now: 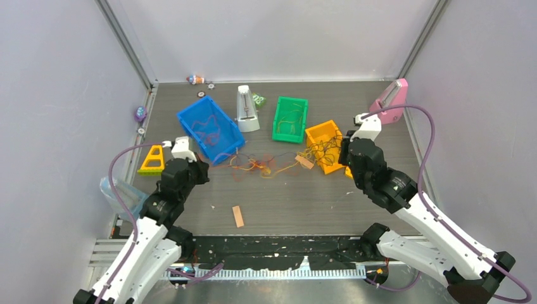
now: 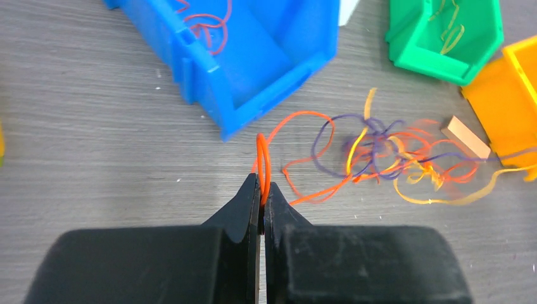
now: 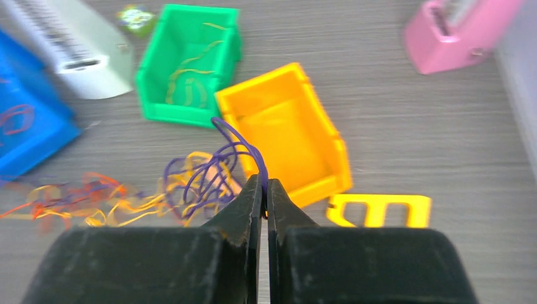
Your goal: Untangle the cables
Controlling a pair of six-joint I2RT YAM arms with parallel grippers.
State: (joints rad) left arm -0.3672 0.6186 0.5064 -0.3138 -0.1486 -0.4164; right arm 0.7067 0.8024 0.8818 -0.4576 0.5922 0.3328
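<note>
The cables (image 1: 272,163) lie as a loose tangle of orange, yellow and purple strands mid-table, between the blue and orange bins; the left wrist view shows the tangle (image 2: 392,152) too. My left gripper (image 2: 261,190) is shut on an orange cable loop (image 2: 261,155) that stands up from its tips and runs right into the tangle. From above, the left gripper (image 1: 204,166) sits at the tangle's left end. My right gripper (image 3: 263,187) is shut on a purple cable (image 3: 244,149) that arches left into the bunch. It sits at the right end, beside the orange bin.
A blue bin (image 1: 231,136) holds red strands and a green bin (image 1: 291,99) holds yellow ones. An orange bin (image 1: 320,128) stands by the right gripper. Also here: a white wedge-shaped device (image 1: 246,109), a pink object (image 1: 389,101), a yellow triangle (image 1: 152,160) and a tan strip (image 1: 237,216).
</note>
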